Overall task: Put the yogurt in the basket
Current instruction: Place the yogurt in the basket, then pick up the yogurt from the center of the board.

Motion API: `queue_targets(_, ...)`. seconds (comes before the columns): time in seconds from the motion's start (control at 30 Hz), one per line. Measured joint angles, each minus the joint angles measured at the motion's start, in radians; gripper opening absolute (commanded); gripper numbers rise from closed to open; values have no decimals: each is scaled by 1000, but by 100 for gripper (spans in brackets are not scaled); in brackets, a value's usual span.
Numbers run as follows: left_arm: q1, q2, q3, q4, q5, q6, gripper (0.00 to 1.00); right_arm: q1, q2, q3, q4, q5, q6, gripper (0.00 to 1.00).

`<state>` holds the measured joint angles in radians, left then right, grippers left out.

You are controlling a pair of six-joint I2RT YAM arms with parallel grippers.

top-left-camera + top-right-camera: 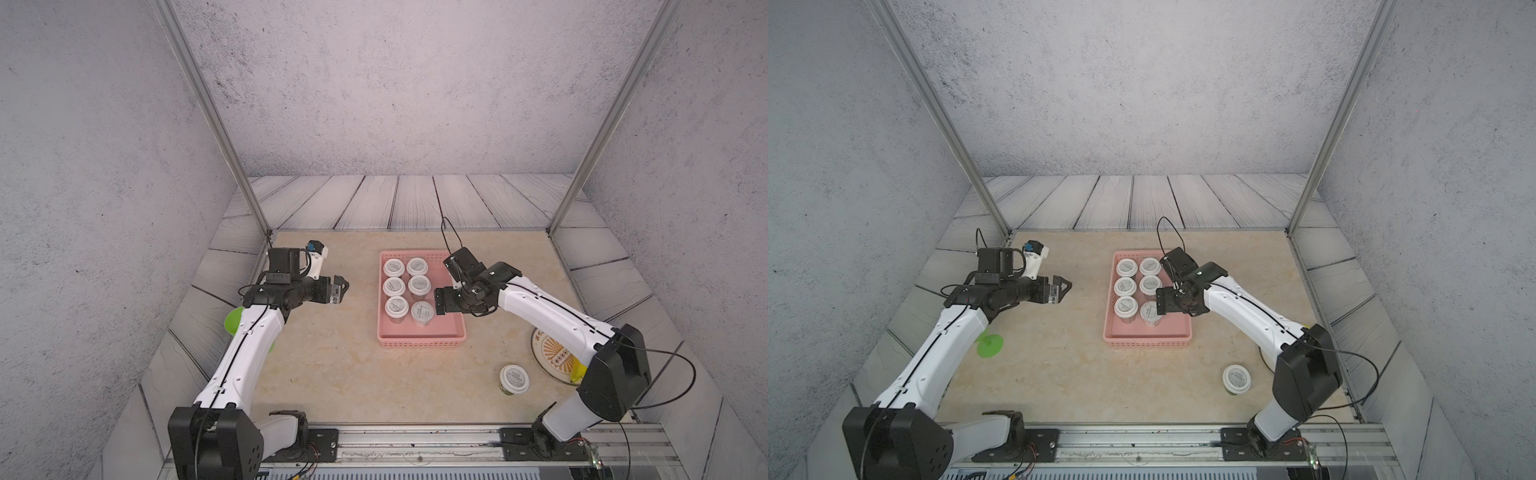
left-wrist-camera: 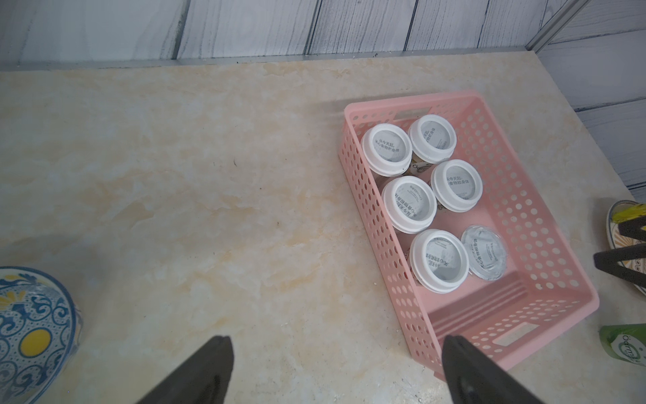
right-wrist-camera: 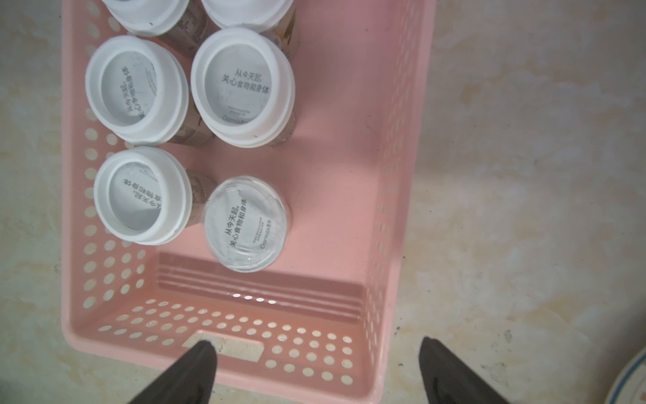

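Six yogurt cups (image 1: 394, 286) inside the pink perforated basket (image 1: 422, 343), mid-table in both top views: upright, two columns by three rows, filling from the 12 o'clock end wall down along the 9 o'clock wall. Five with white rimmed lids and grey printed centres. Sixth, the film-topped cup (image 3: 248, 224), at the 6 o'clock end of the 3 o'clock column: flat clear-film top with printed text, just beside its 9 o'clock neighbour; contact cannot be told.

Seventh cup (image 1: 514, 379): outside the basket. Stands upright on the marble-pattern tabletop (image 1: 332, 374) at 5 o'clock of the basket, well apart from it, near the rim of a plate (image 1: 549, 353) with orange sunburst print.

Right gripper (image 1: 439, 301): above the basket's 3 o'clock side, just beside the film-topped cup. Fingers (image 3: 195, 370) spread wide, released, nothing between them.

Left gripper (image 1: 338, 289): above the tabletop at 9 o'clock of the basket, well apart. Fingers (image 2: 206, 367) spread wide, released, gripping nothing.

Bright green cup (image 1: 232, 322): at 8 o'clock of the table, largely hidden behind the left arm. Blue-and-yellow patterned dish (image 2: 35, 314): seen in the left wrist view only, partly cut off.
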<state>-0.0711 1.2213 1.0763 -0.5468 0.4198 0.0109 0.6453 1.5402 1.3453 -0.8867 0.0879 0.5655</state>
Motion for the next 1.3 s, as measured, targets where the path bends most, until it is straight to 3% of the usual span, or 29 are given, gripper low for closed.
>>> queue_targets(0.53, 2, 5, 0, -2, 19, 0, 99, 0, -340, -250, -249, 92, 166, 100)
queue_targets(0.97, 3, 13, 0, -2, 22, 0, 99, 0, -530, -403, -402, 109, 336, 100)
queue_targets(1.3, 3, 17, 0, -2, 22, 1, 99, -30, -546, -492, -384, 92, 377, 100)
